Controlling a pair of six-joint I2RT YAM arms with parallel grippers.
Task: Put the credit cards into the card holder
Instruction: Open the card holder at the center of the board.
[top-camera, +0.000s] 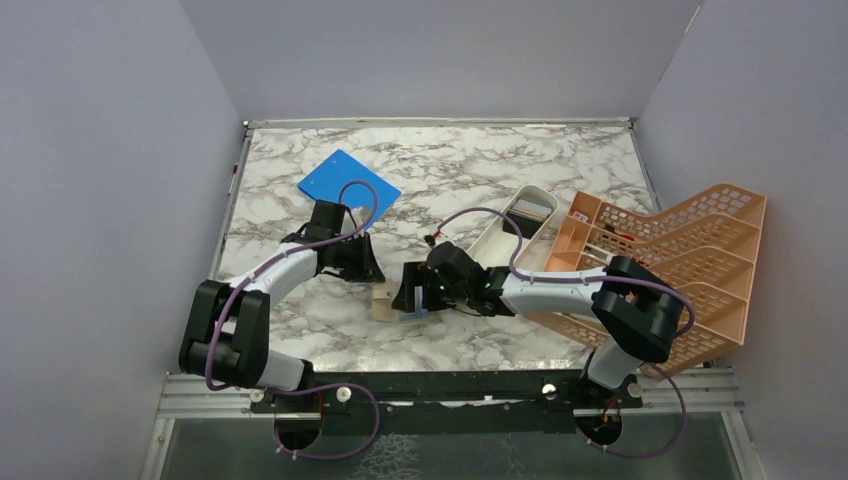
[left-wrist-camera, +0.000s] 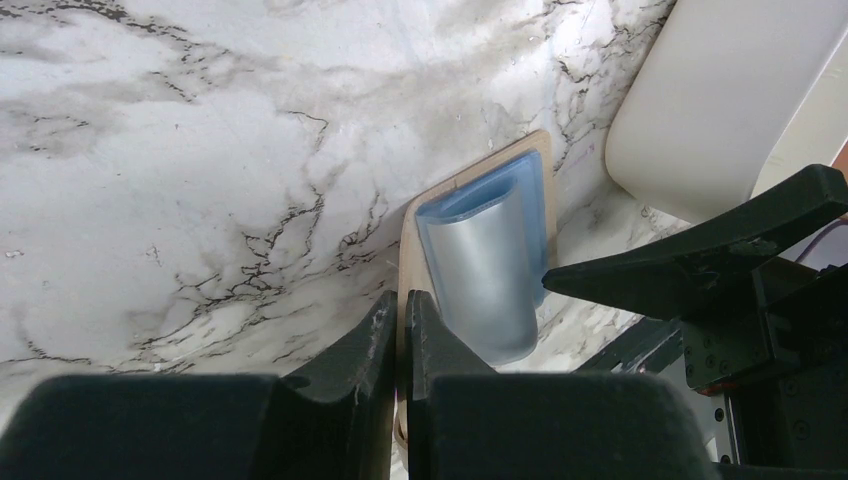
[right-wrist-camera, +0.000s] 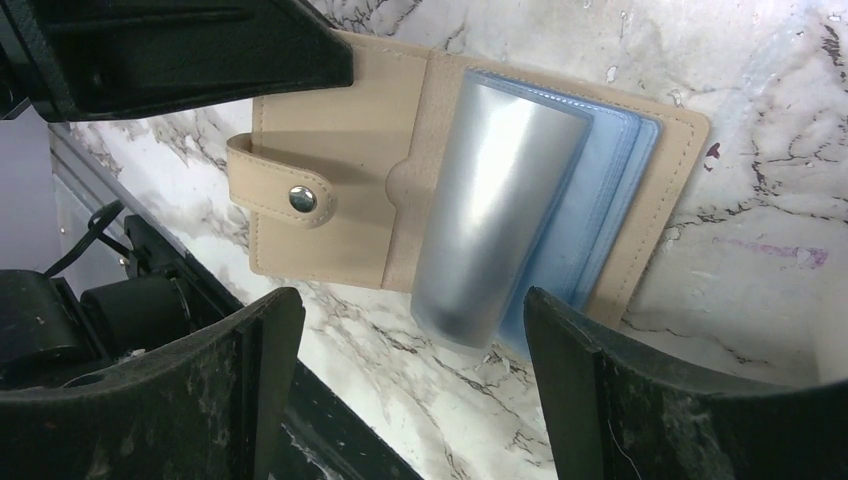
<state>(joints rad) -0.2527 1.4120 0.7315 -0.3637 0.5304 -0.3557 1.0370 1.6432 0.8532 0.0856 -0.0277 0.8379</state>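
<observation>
Right wrist view looks down on the small tan bifold card holder (right-wrist-camera: 330, 130), open on the white marbled counter (right-wrist-camera: 760, 200), its strap with the metal snap stud (right-wrist-camera: 300, 198) hanging off one half. On the other half, over a stack of clear blue plastic sleeves (right-wrist-camera: 610, 180), the top sleeve bows up along its length like a shallow arch. Its long axis runs parallel to the holder's fold. Its near end overhangs the holder's edge and points into the gap of the right jaws, which stand wide apart, one finger either side of that end, gripping nothing. The left jaws are all but together and look pinched on the thin tan edge of the strap-side flap, steadying the holder. The right arm is plainly nearer the bowed sleeve.
</observation>
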